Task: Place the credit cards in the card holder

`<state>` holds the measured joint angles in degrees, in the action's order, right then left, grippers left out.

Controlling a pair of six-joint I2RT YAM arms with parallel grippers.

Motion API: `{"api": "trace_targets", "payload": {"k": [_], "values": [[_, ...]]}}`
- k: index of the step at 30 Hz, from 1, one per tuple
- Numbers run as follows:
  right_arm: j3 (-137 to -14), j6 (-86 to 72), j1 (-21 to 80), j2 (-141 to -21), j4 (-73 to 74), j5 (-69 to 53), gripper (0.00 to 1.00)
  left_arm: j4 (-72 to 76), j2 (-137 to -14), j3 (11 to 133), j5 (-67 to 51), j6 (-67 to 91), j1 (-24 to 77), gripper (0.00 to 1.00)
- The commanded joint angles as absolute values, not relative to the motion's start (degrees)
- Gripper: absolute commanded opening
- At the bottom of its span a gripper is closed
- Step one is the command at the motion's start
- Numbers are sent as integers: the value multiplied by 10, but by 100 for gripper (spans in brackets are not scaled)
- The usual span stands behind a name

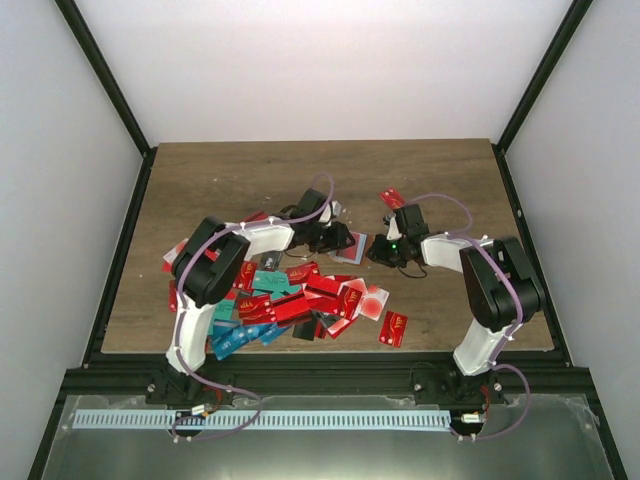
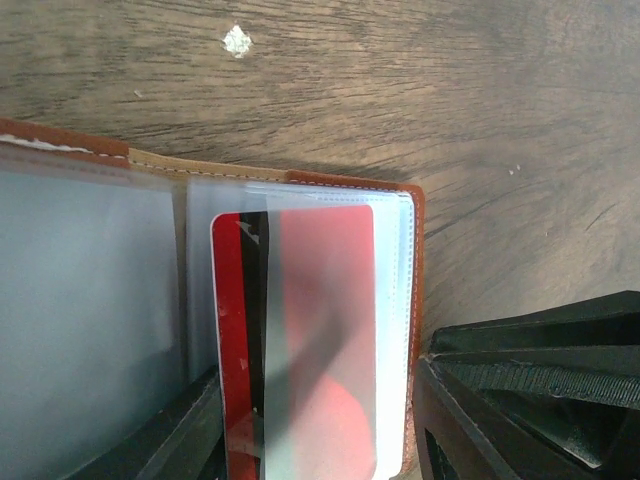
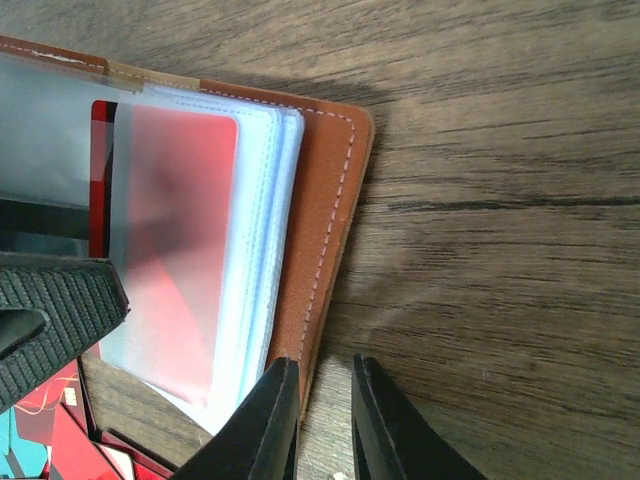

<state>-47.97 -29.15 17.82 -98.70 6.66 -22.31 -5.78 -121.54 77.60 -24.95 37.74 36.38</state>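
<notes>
The brown card holder [image 2: 418, 260] lies open on the wood, its clear sleeves up. It also shows in the top view [image 1: 352, 247] and in the right wrist view [image 3: 320, 200]. A red credit card [image 2: 320, 330] sits most of the way inside a sleeve; it also shows in the right wrist view [image 3: 170, 230]. My left gripper [image 2: 315, 435] is open, one finger on each side of that card and sleeve. My right gripper [image 3: 325, 420] has its jaws a narrow gap apart with only wood between them. Its left fingertip [image 3: 275, 420] rests on the holder's near cover edge.
A pile of credit cards [image 1: 290, 300], mostly red with some teal, lies on the table [image 1: 250, 170] in front of the left arm. Single red cards lie at the back [image 1: 392, 197] and near the front edge [image 1: 393, 328]. The two grippers are close together over the holder.
</notes>
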Motion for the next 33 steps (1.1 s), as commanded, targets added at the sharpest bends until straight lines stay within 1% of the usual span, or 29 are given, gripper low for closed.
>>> {"api": "trace_targets", "payload": {"k": [1,10,16,19,21,26,33], "values": [[-494,-282,181,-987,69,-224,17,-115,-1200,788,-216,348,368,51],[-506,-283,181,-982,68,-236,17,-128,-1172,790,-206,324,371,62],[-508,-284,182,-969,64,-242,17,-134,-1154,792,-206,304,370,74],[-511,-285,181,-963,64,-244,17,-141,-1151,793,-196,291,370,77],[-513,-286,181,-961,64,-245,17,-146,-1155,796,-192,285,369,75],[-519,-290,181,-962,58,-255,17,-152,-1169,800,-177,276,370,63],[-525,-294,182,-973,51,-267,17,-150,-1185,806,-164,268,369,37]]}}
